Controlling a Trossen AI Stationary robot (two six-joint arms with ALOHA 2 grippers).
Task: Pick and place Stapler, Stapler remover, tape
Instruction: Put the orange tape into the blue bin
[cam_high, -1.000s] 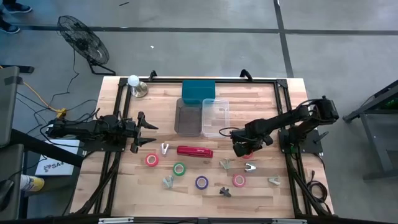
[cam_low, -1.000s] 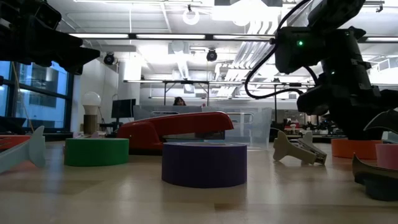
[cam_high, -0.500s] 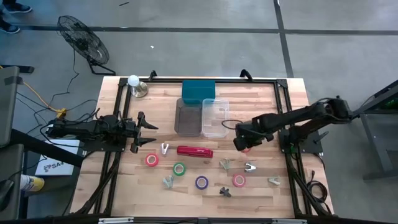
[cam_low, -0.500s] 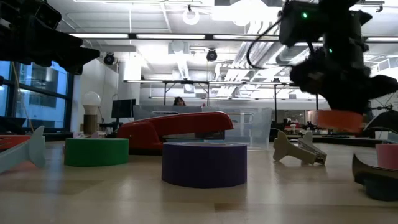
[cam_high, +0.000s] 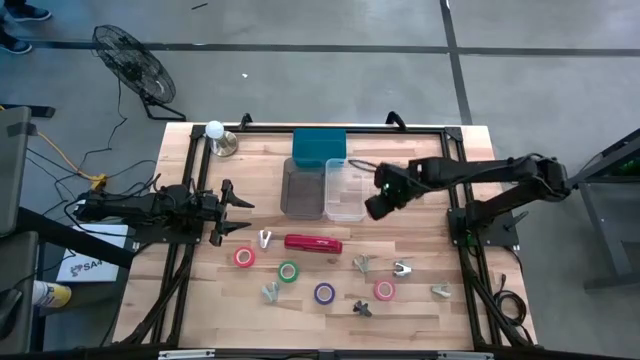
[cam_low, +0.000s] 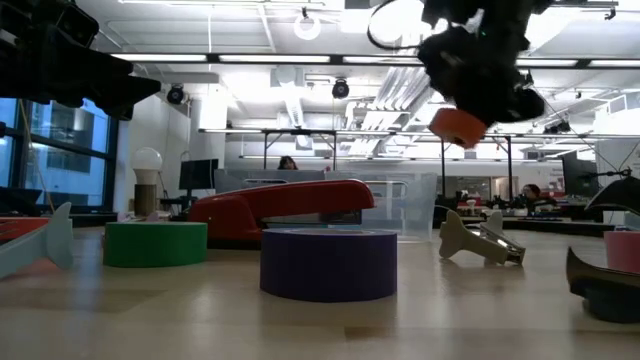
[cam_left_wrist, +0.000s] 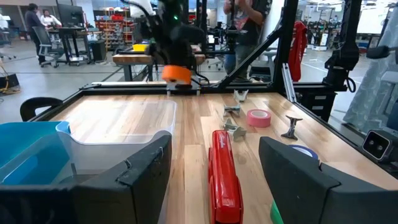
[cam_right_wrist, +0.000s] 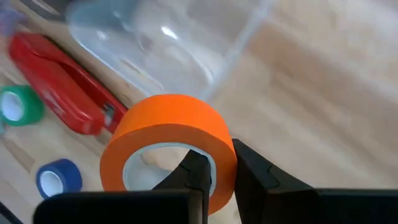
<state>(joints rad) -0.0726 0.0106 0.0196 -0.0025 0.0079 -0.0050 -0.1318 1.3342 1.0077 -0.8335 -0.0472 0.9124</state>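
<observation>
My right gripper (cam_high: 374, 206) is shut on an orange tape roll (cam_right_wrist: 166, 127), in the air beside the clear bin's (cam_high: 346, 188) right edge. The roll also shows in the low view as orange tape (cam_low: 458, 127). The red stapler (cam_high: 313, 243) lies flat on the table at mid-table. Red (cam_high: 244, 257), green (cam_high: 288, 271), purple (cam_high: 324, 293) and pink (cam_high: 384, 290) tape rolls lie flat nearer the near edge. Several metal staple removers (cam_high: 362, 263) are scattered among them. My left gripper (cam_high: 240, 213) waits open at the table's left side. My right gripper has the orange roll by its ring wall (cam_right_wrist: 222, 158), with one finger (cam_right_wrist: 198, 175) inside the pale core and the other (cam_right_wrist: 256, 180) outside. The roll is lifted clear of the table and sits tilted in the hold.
A dark grey bin (cam_high: 302, 187) stands left of the clear bin, and a teal box (cam_high: 319, 146) sits behind both. A bulb lamp (cam_high: 215, 130) is at the far left corner. Bare wood lies right of the clear bin.
My right gripper has raised the orange tape roll off the table, where it rested a second ago. It has carried the roll up and toward the far edge and the clear bin. The left arm has kept still.
</observation>
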